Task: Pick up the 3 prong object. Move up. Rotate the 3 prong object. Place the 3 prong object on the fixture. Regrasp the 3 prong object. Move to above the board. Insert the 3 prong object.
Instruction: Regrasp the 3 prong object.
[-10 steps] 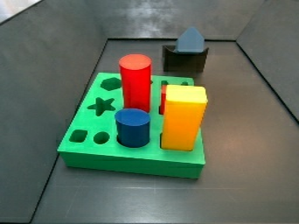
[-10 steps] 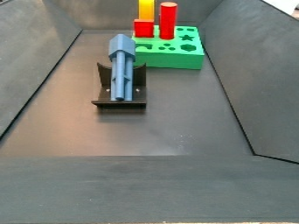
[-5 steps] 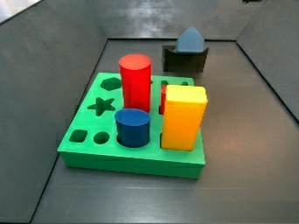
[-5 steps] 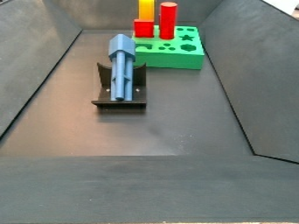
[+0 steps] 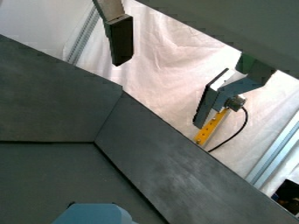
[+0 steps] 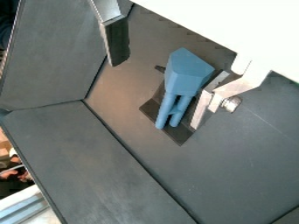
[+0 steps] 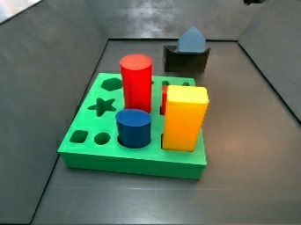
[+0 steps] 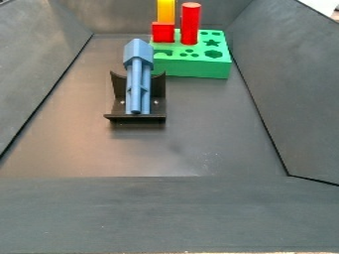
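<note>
The board (image 7: pixel 88 149) is the largest thing on the dark floor. It sits just where it did a second ago, with the red cylinder (image 7: pixel 136 81), the yellow block (image 7: pixel 185 117) and the short dark-blue cylinder (image 7: pixel 133 128) standing upright in their holes. The star, hexagon and oblong cut-outs are open.

Well apart from the board stands the fixture (image 8: pixel 137 115), also unmoved. The 3 prong object (image 8: pixel 138 67) lies along its notch, resting in it lengthwise, with its broad pointed end toward the board in a side view (image 7: pixel 191 39). Across the last second neither side view shows any shift in the piece or the bracket.

The only hint of change is at the upper edge of a side view, where a small dark shape that was absent a second ago now shows near the corner; it is too small to name. Neither side view shows the arm otherwise.

The pincer (image 6: pixel 170 57) hangs high above the fixture, looking down on the piece. Its fingers (image 6: pixel 115 42) are apart, with nothing between them, and the piece lies far below, not touched.

My judgement is that placing on the fixture is done and the regrasp is about to begin. The pincer would need to descend and close across the body of the piece while it lies steady in the notch. The risk is nudging it along or out of the notch before the pads settle.
</note>
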